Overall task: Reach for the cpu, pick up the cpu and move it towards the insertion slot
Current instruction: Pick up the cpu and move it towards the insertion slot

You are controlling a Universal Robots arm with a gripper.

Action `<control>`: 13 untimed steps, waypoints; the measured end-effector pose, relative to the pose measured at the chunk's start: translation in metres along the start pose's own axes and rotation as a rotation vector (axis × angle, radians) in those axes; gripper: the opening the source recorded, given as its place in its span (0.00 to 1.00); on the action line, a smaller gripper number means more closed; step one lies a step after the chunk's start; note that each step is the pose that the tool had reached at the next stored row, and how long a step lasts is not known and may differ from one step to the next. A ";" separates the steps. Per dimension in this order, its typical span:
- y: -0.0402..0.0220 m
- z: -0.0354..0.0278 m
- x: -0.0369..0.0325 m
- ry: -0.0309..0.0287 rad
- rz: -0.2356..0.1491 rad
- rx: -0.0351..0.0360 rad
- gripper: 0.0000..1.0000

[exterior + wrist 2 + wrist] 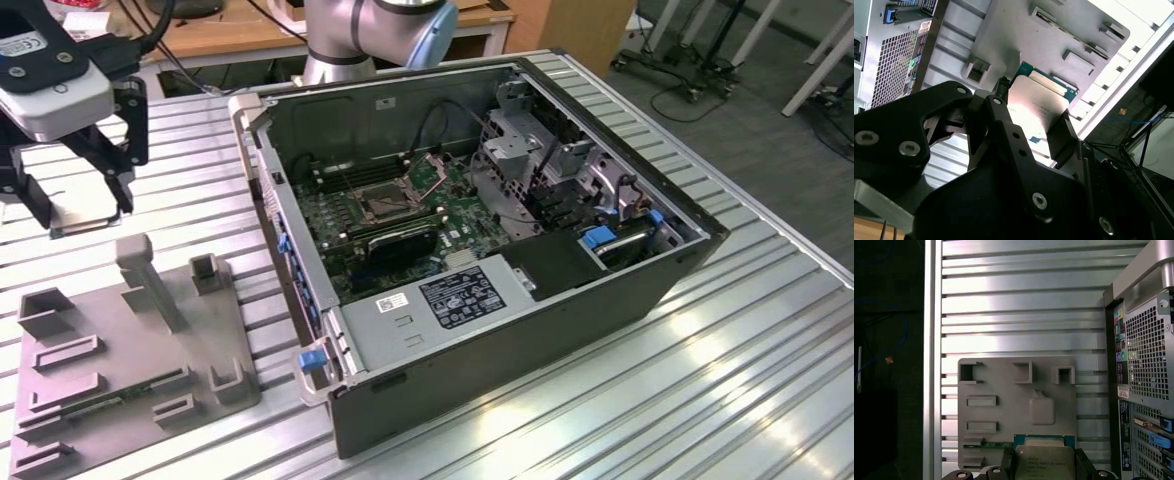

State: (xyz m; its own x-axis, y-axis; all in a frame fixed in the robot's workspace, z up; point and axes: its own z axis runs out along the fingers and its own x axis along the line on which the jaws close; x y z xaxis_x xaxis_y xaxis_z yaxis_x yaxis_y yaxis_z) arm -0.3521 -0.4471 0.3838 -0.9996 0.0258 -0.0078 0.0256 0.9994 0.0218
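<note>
My gripper [78,205] hangs above the table at the exterior view's left, behind the gray tray. It is shut on the cpu [1036,107], a flat silvery chip with a green rim, which sits between the two black fingers in both wrist views [1044,462]. The insertion slot [379,203] is a square metal-framed socket with a dark centre on the green board inside the open computer case, well off to the exterior view's right of the gripper. The cpu is lifted clear of the tray.
The gray plastic tray [134,350] with raised holders lies below the gripper, a thin green memory stick [120,395] in one groove. The open computer case [534,300] fills the table's middle, its tall side wall between gripper and socket. The arm's base [360,40] stands behind the case.
</note>
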 end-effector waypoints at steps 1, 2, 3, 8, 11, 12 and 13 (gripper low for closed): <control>0.0000 0.0000 -0.0010 0.0000 0.000 0.0000 0.55; 0.0000 0.0000 -0.0019 0.0000 0.000 0.0000 0.55; 0.0001 0.0000 -0.0028 0.0000 0.000 0.0000 0.55; 0.0002 0.0001 -0.0063 0.0000 0.000 0.0000 0.55; 0.0003 0.0001 -0.0095 0.0000 0.000 0.0000 0.55; 0.0003 0.0002 -0.0107 0.0000 0.000 0.0000 0.55; 0.0003 0.0001 -0.0118 0.0000 0.000 0.0000 0.55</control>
State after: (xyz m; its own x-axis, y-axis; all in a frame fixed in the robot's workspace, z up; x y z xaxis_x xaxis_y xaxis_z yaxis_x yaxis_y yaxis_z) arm -0.3403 -0.4471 0.3837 -0.9996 0.0258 -0.0078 0.0256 0.9994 0.0218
